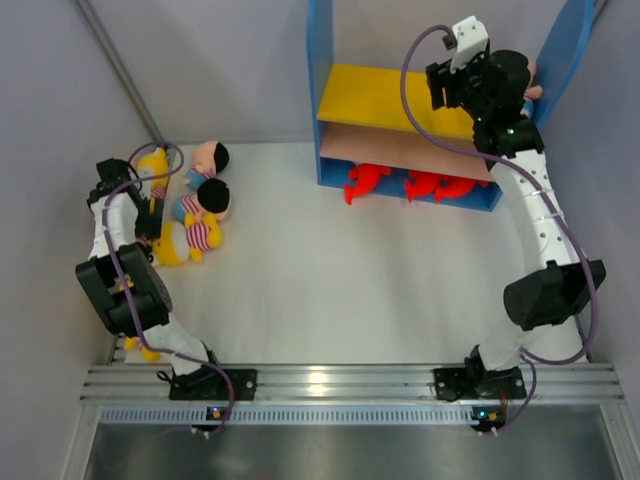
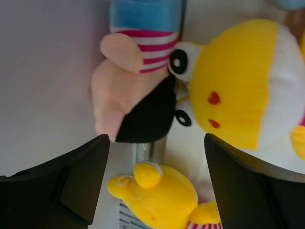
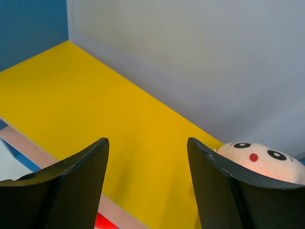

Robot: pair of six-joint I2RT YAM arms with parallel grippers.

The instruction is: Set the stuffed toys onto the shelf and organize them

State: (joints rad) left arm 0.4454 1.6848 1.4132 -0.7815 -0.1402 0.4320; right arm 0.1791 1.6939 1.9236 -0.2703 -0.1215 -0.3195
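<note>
Stuffed toys lie in a pile at the table's left: three boy dolls (image 1: pixel 210 157) (image 1: pixel 207 198) and yellow figures (image 1: pixel 155 165) (image 1: pixel 185 242). My left gripper (image 1: pixel 152 222) is open among them. In the left wrist view it (image 2: pixel 157 186) stands over a yellow figure (image 2: pixel 162 195), with a boy doll (image 2: pixel 138 100) and a yellow head (image 2: pixel 238 86) beyond. The shelf (image 1: pixel 322 90) stands at the back. Red toys (image 1: pixel 365 182) (image 1: pixel 440 186) lie on its lowest level. My right gripper (image 1: pixel 440 95) (image 3: pixel 147 186) is open and empty over the yellow board (image 3: pixel 95 105). A peach-faced doll (image 3: pixel 259 160) sits at the board's right end.
Grey walls close in the table at the left, back and right. The shelf's tall blue side panels (image 3: pixel 28 24) (image 1: pixel 562 45) flank the yellow board. A metal rail (image 1: pixel 320 382) runs along the near edge by the arm bases.
</note>
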